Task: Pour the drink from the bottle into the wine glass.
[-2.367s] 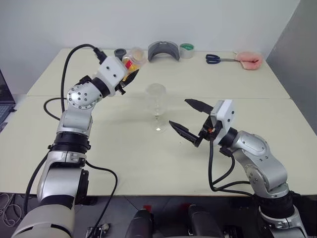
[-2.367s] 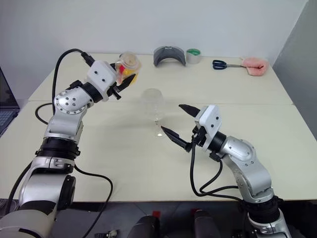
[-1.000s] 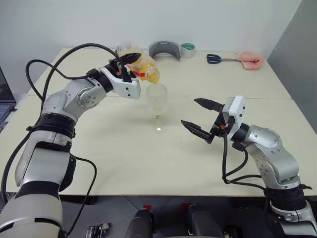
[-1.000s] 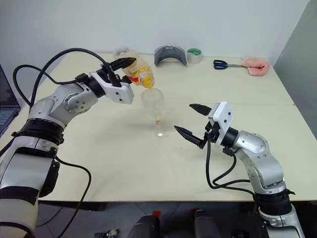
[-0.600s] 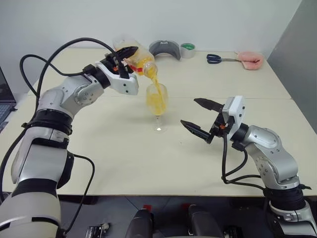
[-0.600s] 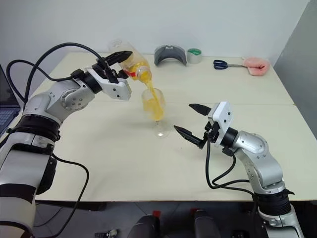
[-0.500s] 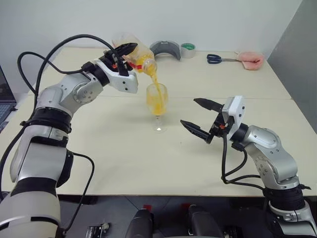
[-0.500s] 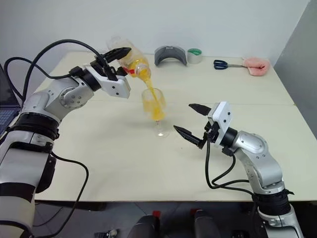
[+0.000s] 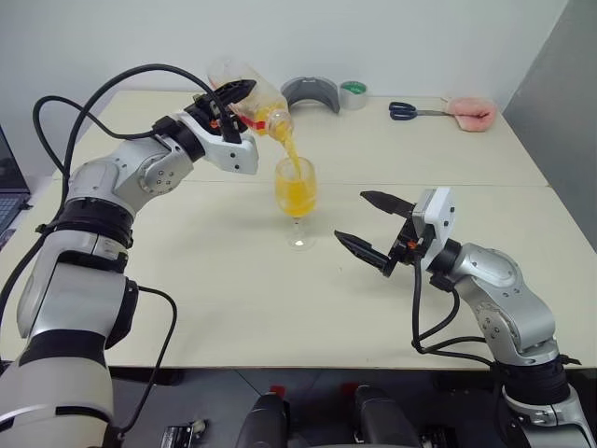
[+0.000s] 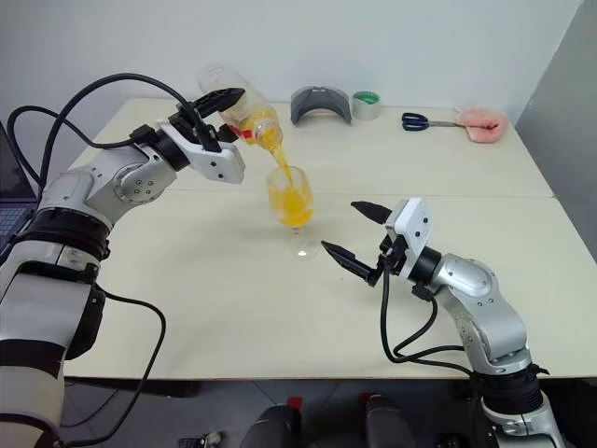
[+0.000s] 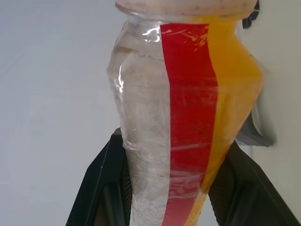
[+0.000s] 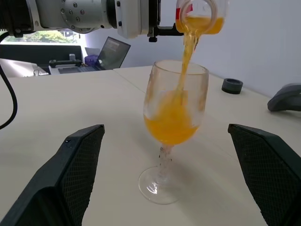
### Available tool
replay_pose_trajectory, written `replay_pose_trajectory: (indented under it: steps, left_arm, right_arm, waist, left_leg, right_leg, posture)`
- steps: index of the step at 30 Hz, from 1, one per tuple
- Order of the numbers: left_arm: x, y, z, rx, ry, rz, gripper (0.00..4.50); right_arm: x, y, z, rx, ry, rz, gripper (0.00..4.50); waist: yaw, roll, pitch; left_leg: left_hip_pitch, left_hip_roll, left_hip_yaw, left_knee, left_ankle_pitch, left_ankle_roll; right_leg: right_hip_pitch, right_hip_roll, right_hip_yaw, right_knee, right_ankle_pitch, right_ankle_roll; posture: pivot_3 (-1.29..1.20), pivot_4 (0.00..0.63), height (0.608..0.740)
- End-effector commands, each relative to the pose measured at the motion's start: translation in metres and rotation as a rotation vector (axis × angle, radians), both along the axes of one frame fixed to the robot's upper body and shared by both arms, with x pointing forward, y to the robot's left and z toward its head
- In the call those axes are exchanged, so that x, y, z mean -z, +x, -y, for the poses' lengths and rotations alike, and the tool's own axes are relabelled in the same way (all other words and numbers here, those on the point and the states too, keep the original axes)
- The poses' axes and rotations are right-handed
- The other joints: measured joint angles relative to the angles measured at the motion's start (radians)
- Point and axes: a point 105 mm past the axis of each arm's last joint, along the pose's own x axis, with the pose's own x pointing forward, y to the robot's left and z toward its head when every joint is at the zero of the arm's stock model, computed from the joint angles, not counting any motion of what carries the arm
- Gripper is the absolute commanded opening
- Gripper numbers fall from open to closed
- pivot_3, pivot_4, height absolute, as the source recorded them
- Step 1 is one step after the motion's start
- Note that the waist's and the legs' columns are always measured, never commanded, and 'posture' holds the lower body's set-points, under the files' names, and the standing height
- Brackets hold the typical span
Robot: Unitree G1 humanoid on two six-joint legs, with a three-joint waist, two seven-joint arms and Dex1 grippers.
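Left gripper (image 9: pixel 231 96), upper left of the head views, is clamped on the tilted bottle (image 9: pixel 250 101), whose mouth hangs just above the glass (image 9: pixel 296 201) at frame centre. Drink (image 9: pixel 296 191) streams down into the bowl, now roughly half full where earlier it was empty. Right gripper (image 9: pixel 371 227), right of the glass, stands wide apart and empty. Its wrist view reveals a laptop (image 12: pixel 111 52) behind; the left wrist view shows the bottle's red label (image 11: pixel 188 113) close up.
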Motion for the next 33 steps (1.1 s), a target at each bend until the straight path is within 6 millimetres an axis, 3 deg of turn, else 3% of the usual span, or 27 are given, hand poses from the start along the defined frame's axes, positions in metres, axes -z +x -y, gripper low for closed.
replay_pose_trajectory:
  steps: [1,21,33]
  left_arm:
    - [-0.026,-0.005,-0.004,0.000,-0.006,0.078,1.72]
    - [-0.023,-0.005,-0.003,0.007,-0.004,0.070,1.72]
    - [0.000,0.000,-0.003,0.030,-0.283,-0.152,1.72]
  right_arm:
    - [-0.010,-0.007,-0.003,-0.023,0.009,0.037,4.50]
    - [-0.007,-0.009,-0.006,-0.038,0.000,0.031,4.50]
    - [-0.008,-0.009,-0.009,-0.042,0.008,0.036,4.50]
  waist:
    - [0.000,0.000,0.000]
    - [0.000,0.000,0.000]
    - [-0.002,0.000,0.000]
  left_leg:
    - [0.000,0.000,0.000,0.000,0.000,0.000]
    - [0.000,0.000,0.000,0.000,0.000,0.000]
    - [0.000,0.000,0.000,0.000,0.000,0.000]
  right_leg:
    - [0.000,0.000,0.000,0.000,0.000,0.000]
    - [0.000,0.000,0.000,0.000,0.000,0.000]
    - [0.000,0.000,0.000,0.001,0.000,0.000]
  posture:
    - [0.00,0.150,0.740]
    - [0.00,0.150,0.740]
    - [0.00,0.150,0.740]
